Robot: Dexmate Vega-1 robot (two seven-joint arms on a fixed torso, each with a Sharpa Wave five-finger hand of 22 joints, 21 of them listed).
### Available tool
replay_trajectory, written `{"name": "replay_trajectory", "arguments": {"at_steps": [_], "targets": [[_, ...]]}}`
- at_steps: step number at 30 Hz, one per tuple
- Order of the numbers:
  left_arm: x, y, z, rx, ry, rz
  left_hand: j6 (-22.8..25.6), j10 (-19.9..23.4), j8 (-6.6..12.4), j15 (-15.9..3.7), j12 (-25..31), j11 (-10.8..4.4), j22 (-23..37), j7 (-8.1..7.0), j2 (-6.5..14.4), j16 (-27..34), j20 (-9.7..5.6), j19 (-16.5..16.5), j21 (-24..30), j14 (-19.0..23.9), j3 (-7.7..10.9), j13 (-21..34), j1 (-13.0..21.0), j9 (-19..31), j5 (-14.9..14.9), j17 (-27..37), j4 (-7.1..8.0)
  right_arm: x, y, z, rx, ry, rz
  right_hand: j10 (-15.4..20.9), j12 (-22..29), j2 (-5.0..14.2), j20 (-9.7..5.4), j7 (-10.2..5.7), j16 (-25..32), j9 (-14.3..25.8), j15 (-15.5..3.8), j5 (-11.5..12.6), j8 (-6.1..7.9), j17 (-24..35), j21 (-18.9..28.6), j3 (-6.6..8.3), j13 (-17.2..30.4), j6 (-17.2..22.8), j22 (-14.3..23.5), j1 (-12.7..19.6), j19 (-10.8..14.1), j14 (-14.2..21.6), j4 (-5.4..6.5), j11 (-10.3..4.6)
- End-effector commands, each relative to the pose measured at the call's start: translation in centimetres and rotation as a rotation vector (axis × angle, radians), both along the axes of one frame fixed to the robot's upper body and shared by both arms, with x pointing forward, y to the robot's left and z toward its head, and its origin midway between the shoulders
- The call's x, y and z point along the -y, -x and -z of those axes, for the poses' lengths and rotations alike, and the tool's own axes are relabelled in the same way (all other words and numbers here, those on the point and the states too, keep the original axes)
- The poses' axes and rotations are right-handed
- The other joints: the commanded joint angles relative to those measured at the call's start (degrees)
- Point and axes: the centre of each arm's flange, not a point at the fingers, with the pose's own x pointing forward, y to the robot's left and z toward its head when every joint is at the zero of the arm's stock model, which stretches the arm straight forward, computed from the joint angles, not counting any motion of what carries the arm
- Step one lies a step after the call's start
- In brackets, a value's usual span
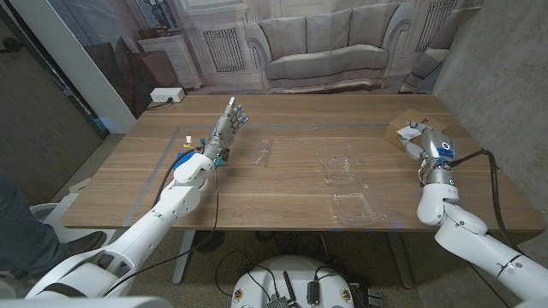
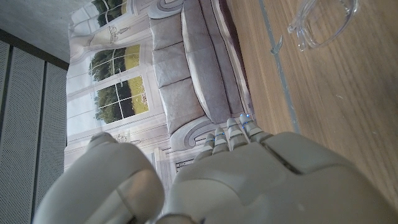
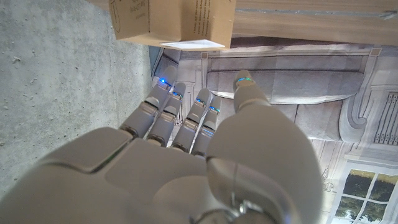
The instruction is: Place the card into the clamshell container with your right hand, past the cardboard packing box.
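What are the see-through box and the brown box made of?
The clamshell container looks like thin clear plastic: the table's wood shows through it and its edges glint. The packing box looks like plain matte brown cardboard with dark print.

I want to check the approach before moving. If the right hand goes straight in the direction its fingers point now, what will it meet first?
Most likely the sofa-print backdrop: in the right wrist view the right hand points its fingers at it, past the cardboard box and the white card by it. Depth is unclear.
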Motion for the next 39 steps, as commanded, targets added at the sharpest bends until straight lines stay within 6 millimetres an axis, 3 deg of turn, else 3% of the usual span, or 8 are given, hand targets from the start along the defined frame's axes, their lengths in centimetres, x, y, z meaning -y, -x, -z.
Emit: {"name": "replay_trajectory", "arguments": {"at_steps": [1, 24, 30, 39], "targets": [[0.1, 0.2, 0.1, 0.001, 0.0, -0.002, 0.37, -0.23, -0.17, 0.05, -0.07, -0.06, 0.06, 0.07, 0.4, -0.16, -1.69, 0.16, -0.35, -0.41, -0.22, 0.15, 0.0, 0.24, -0.2, 0.13, 0.13, 0.4, -0.4, 0.2, -0.016, 0.041, 0.045, -0.39, -0.63, -0.38, -8.96, -0.61, -0.31, 0.18, -9.27, 0.35, -0.2, 0.07, 0.07, -0.06, -0.03, 0.0, 0.32, 0.33, -0.01, -0.22, 0.2, -0.46], [0.0, 0.9, 0.3, 0.001, 0.002, -0.008, 0.41, -0.24, -0.19, 0.06, -0.09, -0.19, 0.08, -0.14, 0.52, -0.16, -1.66, 0.27, -0.83, -0.4, -0.44, 0.15, -0.06, 0.24, -0.25, 0.14, 0.17, 1.1, -1.4, 0.3, -0.045, 0.106, 0.096, -0.36, -1.07, -1.77, -8.76, -1.1, -0.14, 0.25, -9.1, 0.64, -0.63, 0.33, 0.09, -1.57, 0.06, 0.05, 0.36, -0.99, 0.23, 0.39, 1.15, -0.79], [0.1, 1.0, 0.2, 0.006, 0.002, -0.008, 0.46, -0.2, -0.17, 0.04, -0.07, -0.18, 0.09, -0.08, 0.57, -0.16, -1.68, 0.28, -0.97, -0.39, -0.51, 0.15, -0.11, 0.24, -0.26, 0.14, 0.2, 1.0, -1.7, 0.5, -0.048, 0.131, 0.12, -2.09, -1.89, -1.77, -8.63, -1.01, -0.27, 0.33, -9.12, 0.92, -1.04, 0.49, -0.1, -1.89, 0.15, -0.64, 0.37, -1.22, -0.16, 0.07, 1.44, -0.78], [0.2, 1.0, 0.4, 0.001, 0.005, -0.009, 0.5, -0.2, -0.17, 0.02, -0.08, -0.13, 0.1, -0.09, 0.66, -0.16, -1.72, 0.33, -1.16, -0.39, -0.61, 0.16, -0.22, 0.24, -0.28, 0.16, 0.28, 1.0, -2.2, 0.7, -0.045, 0.14, 0.15, -5.4, -3.17, -2.0, -7.75, -1.39, -1.25, 0.97, -7.83, 1.87, -1.45, 1.08, -1.26, -3.09, 0.52, -1.7, 0.34, -1.93, -2.71, -4.07, 2.14, -0.47]]}}
